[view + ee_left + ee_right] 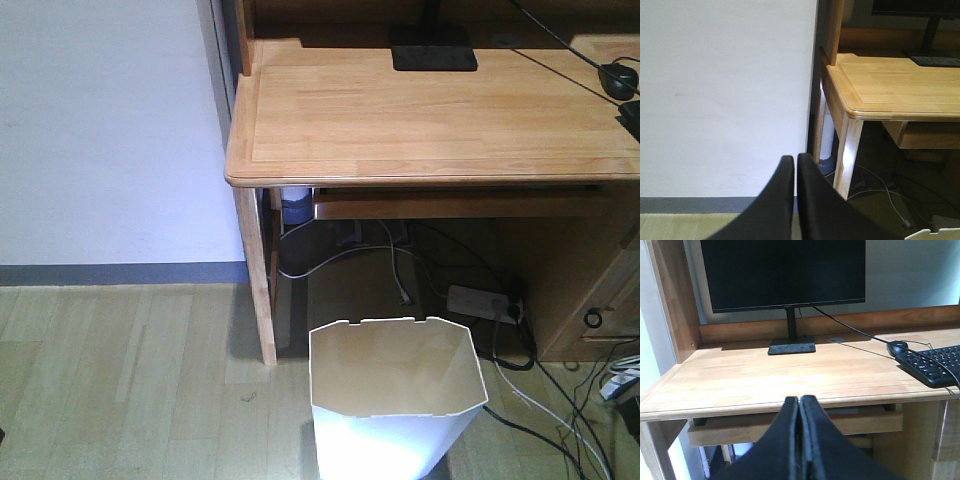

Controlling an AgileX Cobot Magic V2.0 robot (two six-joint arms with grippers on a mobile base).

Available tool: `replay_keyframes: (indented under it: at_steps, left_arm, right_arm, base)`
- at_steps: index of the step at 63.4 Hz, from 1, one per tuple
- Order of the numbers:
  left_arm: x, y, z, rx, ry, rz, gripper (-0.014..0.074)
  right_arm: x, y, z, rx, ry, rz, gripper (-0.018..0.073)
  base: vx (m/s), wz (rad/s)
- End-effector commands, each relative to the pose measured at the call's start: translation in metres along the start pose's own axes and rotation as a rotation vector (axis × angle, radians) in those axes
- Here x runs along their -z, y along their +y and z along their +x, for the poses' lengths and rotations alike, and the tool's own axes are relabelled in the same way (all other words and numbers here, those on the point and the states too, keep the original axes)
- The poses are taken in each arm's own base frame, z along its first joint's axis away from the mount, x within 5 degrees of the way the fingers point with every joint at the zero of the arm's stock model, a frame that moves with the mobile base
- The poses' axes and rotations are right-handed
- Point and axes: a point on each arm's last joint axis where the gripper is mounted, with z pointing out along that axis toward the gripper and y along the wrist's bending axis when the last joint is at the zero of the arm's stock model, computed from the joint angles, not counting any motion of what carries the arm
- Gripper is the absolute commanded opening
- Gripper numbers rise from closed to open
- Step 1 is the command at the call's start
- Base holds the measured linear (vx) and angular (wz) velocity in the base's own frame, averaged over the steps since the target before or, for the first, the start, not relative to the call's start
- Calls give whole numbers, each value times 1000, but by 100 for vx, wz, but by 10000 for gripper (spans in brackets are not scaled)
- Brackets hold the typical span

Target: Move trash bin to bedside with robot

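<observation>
The white trash bin (395, 400) stands on the floor in front of the wooden desk, empty, its angular notched rim facing up; a sliver of that rim (935, 233) shows at the bottom right of the left wrist view. My left gripper (795, 161) is shut with nothing between its black fingers, held in the air facing the white wall and the desk leg. Level with the desk's front edge, my right gripper (799, 402) is shut as well and holds nothing. The bedside is out of view. Neither gripper touches the bin.
The light wooden desk (430, 120) carries a monitor (782, 275), a keyboard (935, 362) and a mouse (897, 346). Cables and a power strip (480, 300) lie on the floor under it. A white wall (100, 130) with a grey skirting stands to the left.
</observation>
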Motion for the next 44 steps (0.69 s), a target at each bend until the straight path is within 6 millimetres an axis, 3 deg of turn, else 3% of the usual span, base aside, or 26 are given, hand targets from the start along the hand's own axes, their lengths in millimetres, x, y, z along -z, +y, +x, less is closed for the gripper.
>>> replay_keyframes:
  at_steps: [1, 44]
  left_arm:
    - [-1, 0, -1, 9, -64, 10, -6]
    - [-1, 0, -1, 9, -64, 10, -6]
  right_arm:
    - [1, 0, -5, 20, -77, -1, -9]
    - [1, 0, -5, 20, -77, -1, -9]
  base:
    - [0, 0]
    - [0, 0]
